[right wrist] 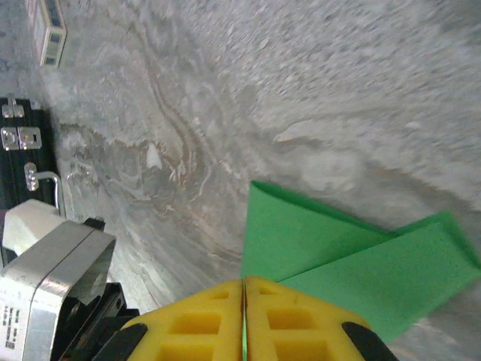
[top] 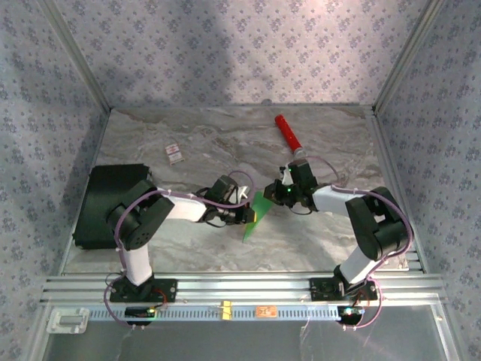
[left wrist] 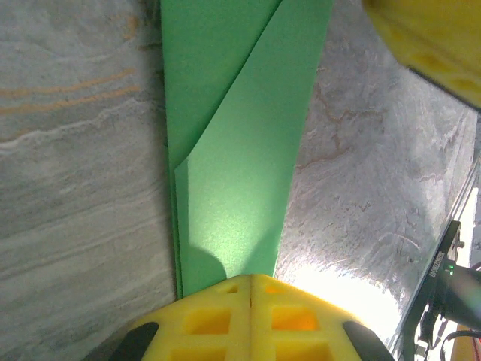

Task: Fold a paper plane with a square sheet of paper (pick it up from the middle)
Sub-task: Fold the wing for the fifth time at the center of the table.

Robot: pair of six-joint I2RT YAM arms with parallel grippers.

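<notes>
The square sheet of paper (top: pixel 258 213) is bright green and folded into a narrow strip, resting on the table between both arms. In the left wrist view the paper (left wrist: pixel 240 150) runs away from my left gripper (left wrist: pixel 250 282) with a slanted flap across it. The yellow pads are shut on its near end. My right gripper (right wrist: pixel 243 284) is slightly open at another edge of the paper, with green showing between its pads. From above, the left gripper (top: pixel 244 213) and the right gripper (top: pixel 272 197) face each other across the sheet.
A red cylinder (top: pixel 288 134) lies at the back right of the marble table (top: pixel 225 135). A black flat box (top: pixel 113 203) sits at the left edge, and a small white card (top: pixel 174 154) lies behind it. A metal rail (top: pixel 240 286) runs along the near edge.
</notes>
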